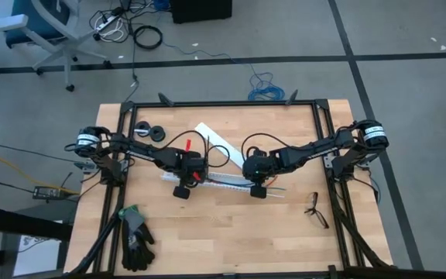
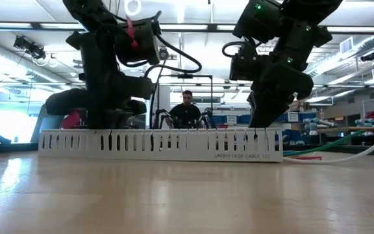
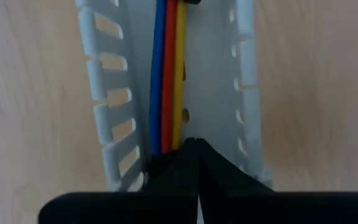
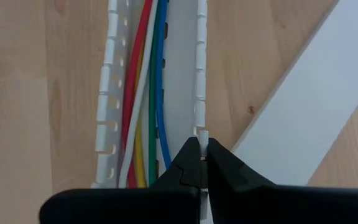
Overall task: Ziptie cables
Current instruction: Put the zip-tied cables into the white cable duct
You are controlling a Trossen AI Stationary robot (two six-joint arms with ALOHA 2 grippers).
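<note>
The cables (image 3: 166, 74), thin blue, red and yellow wires with white and green ones (image 4: 145, 93) farther along, lie lengthwise inside a long white slotted tray (image 1: 224, 180) at mid-table. My left gripper (image 3: 195, 147) is shut inside the channel at one end of the tray, over the wires. My right gripper (image 4: 202, 144) is shut on the tray's side wall at the other end. In the low view both arms come down behind the tray (image 2: 161, 144). The ziptie, a thin black strip, stands up from the tray beside my left gripper. My left gripper stands with shut fingers (image 3: 173, 168) in the tray's channel, pointing steeply down over the wires' end (image 3: 165, 144). The fingers hide the spot, so I cannot tell whether they touch the wires. My right gripper pinches one white tooth of the tray's slotted side wall (image 4: 202, 133) between its two fingertips, coming from above at a slant. The tray lies flat on the table.
A flat white strip (image 1: 217, 144) lies just beyond the tray. Two black rolls (image 1: 150, 132) sit at the far left, black gloves (image 1: 135, 236) at the near left, small spectacles (image 1: 316, 209) at the near right. A person (image 2: 186, 110) sits beyond the table.
</note>
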